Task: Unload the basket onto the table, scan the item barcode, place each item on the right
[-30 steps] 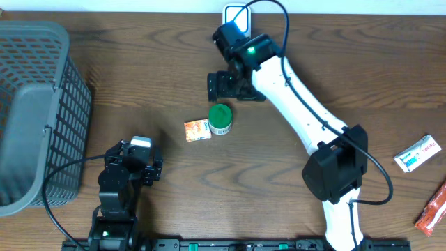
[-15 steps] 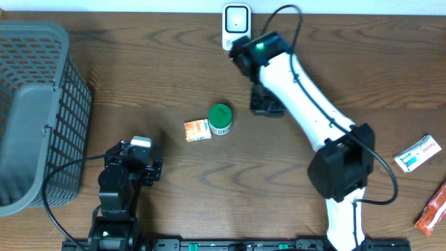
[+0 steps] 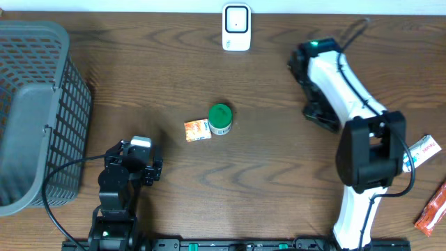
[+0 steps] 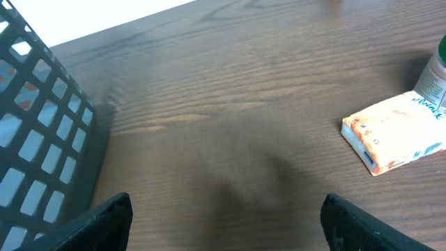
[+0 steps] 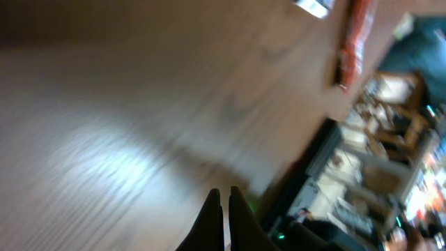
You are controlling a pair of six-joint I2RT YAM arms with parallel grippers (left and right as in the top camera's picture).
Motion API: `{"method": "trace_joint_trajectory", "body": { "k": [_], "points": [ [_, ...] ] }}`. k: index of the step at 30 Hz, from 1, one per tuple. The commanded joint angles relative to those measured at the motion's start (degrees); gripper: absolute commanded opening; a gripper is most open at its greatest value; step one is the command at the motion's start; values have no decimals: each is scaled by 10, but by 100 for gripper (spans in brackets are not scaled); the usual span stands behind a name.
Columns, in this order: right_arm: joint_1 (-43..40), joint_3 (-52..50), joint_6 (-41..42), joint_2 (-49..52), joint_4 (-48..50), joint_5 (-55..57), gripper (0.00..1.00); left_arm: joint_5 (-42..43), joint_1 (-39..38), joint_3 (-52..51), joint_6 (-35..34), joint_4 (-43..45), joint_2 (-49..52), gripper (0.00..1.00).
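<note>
Near the middle of the dark wooden worktop lies a small flat carton, white with orange print on its faces and a little blue lettering at one end. In the left wrist view the carton lies flat on a broad face, with a narrow speckled orange end turned toward the camera; no barcode can be made out on it. Touching or just beside it, on the side toward the right edge, stands a squat bottle with a round green cap and a pale label. Only the bottle's edge shows in the left wrist view.

A white scanner sits at the middle of the far edge, well apart from both items.

The left gripper hangs near the front edge with its jaws wide and nothing between them, between the carton and the grey mesh basket that fills the left edge. The right gripper is toward the right side of the worktop, well apart from the carton. Its wrist view is blurred, yet the jaws show pressed together and empty.

A white packet and a red packet lie at the right edge.
</note>
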Motion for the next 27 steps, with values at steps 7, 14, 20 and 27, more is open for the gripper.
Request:
{"method": "trace_joint_trajectory", "body": {
  "k": [7,14,20,27],
  "points": [
    [-115,-93,83,-29,-2,70,1,-5,-2,1,-5,2,-3,87],
    [-214,-139,155,-65,-2,109,1,-5,-2,1,-5,2,-3,87],
    [-309,-188,270,-83,15,181,2,-5,-2,1,-5,2,-3,87],
    [-441,-270,250,-83,135,188,1,-5,-2,1,-5,2,-3,87]
  ]
}}
